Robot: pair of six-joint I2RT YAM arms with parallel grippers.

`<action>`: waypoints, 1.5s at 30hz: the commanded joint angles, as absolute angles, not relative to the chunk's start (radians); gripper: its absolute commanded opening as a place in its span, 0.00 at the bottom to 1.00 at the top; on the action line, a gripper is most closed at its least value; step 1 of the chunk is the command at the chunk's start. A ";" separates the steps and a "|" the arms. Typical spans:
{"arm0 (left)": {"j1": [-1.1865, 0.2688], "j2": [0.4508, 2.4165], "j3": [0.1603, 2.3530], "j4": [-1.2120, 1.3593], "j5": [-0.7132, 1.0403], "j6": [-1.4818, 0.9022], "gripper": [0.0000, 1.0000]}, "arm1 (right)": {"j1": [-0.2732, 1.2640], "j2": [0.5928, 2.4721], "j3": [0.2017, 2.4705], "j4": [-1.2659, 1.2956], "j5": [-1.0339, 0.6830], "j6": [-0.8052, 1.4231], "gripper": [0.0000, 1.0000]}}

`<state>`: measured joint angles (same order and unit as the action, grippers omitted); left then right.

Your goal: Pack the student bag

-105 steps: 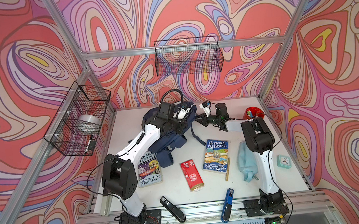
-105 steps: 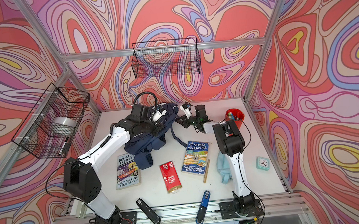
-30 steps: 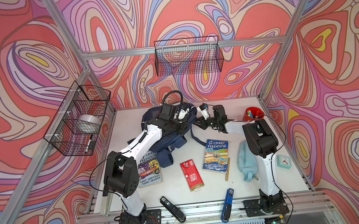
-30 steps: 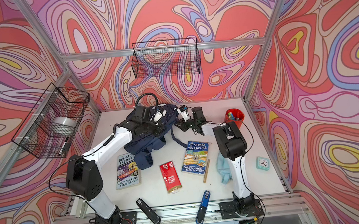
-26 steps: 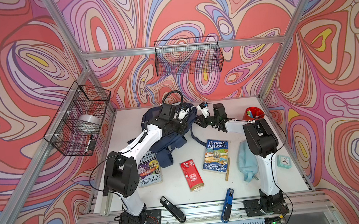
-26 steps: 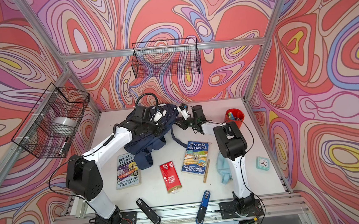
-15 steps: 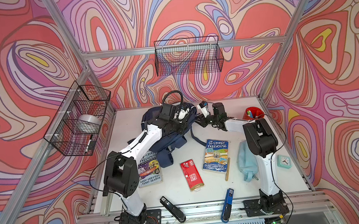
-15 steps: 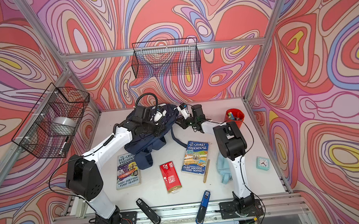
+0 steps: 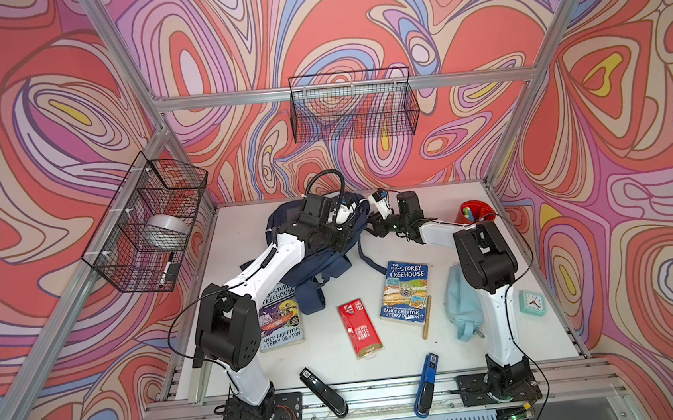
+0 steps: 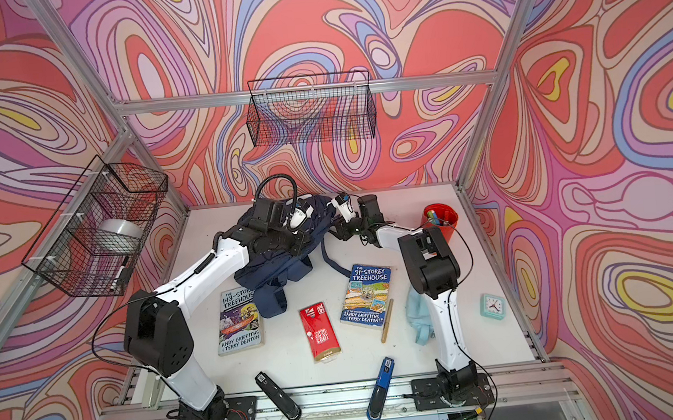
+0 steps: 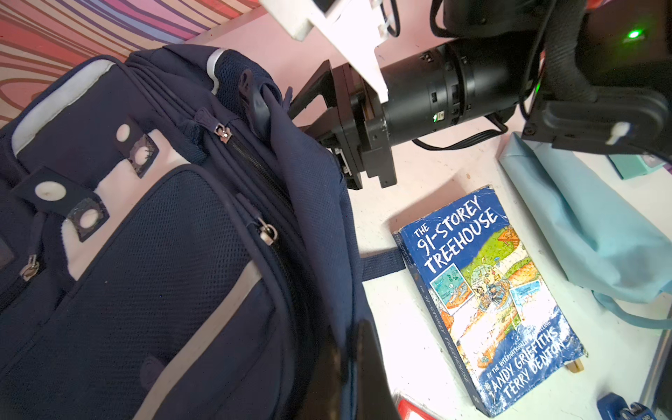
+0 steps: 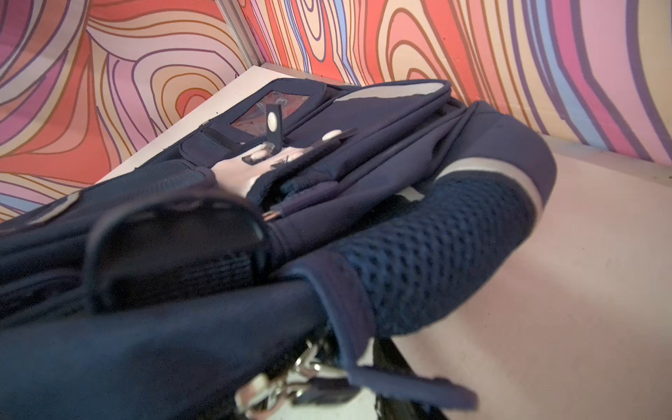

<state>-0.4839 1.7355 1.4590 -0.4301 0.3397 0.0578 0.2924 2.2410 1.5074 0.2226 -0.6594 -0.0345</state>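
Note:
The student bag (image 9: 327, 268) (image 10: 278, 272), navy with pale stripes, lies at the back middle of the table. My left gripper (image 9: 343, 238) (image 10: 301, 243) reaches over it. In the left wrist view this gripper (image 11: 349, 363) is shut on a fold of the bag (image 11: 163, 254) along its right edge. My right gripper (image 9: 371, 223) (image 10: 337, 227) (image 11: 302, 116) sits at the bag's top right corner with its fingers apart. In the right wrist view the gripper (image 12: 327, 382) has the bag's (image 12: 400, 152) edge, a fabric tab and metal zipper pulls (image 12: 280, 385) between its fingers, blurred.
In front of the bag lie two Treehouse books (image 9: 406, 292) (image 9: 280, 324), a red packet (image 9: 359, 327), a pencil (image 9: 426, 317) and a light blue pouch (image 9: 463, 304). A red cup (image 9: 474, 213) and a clock (image 9: 533, 304) sit right. Two staplers (image 9: 323, 391) (image 9: 427, 382) lie at the front edge.
My right gripper has shifted slightly left against the bag's top corner and its fingers have spread. The left arm and its hold on the bag are unchanged.

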 commanded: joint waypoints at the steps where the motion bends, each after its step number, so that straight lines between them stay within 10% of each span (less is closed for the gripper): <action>1: -0.494 1.703 1.513 -0.398 0.377 0.056 0.00 | 0.293 2.256 1.524 0.241 -0.678 -0.024 0.28; 9: -0.494 1.715 1.514 -0.395 0.362 0.051 0.00 | 0.293 2.207 1.448 0.237 -0.650 -0.043 0.00; 18: -0.495 1.731 1.521 -0.386 0.337 0.035 0.00 | 0.293 2.156 1.409 0.205 -0.666 -0.051 0.00; 23: -0.497 1.734 1.519 -0.389 0.352 0.032 0.00 | 0.289 2.145 1.400 0.185 -0.620 -0.072 0.28; 45: -0.512 1.729 1.516 -0.400 0.348 0.041 0.00 | 0.278 2.063 1.408 0.127 -0.588 -0.099 0.16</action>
<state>-0.5041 1.7370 1.4727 -0.4404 0.3279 0.0399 0.2825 2.0838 1.4067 0.1452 -0.5987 -0.0849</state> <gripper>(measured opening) 0.048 0.165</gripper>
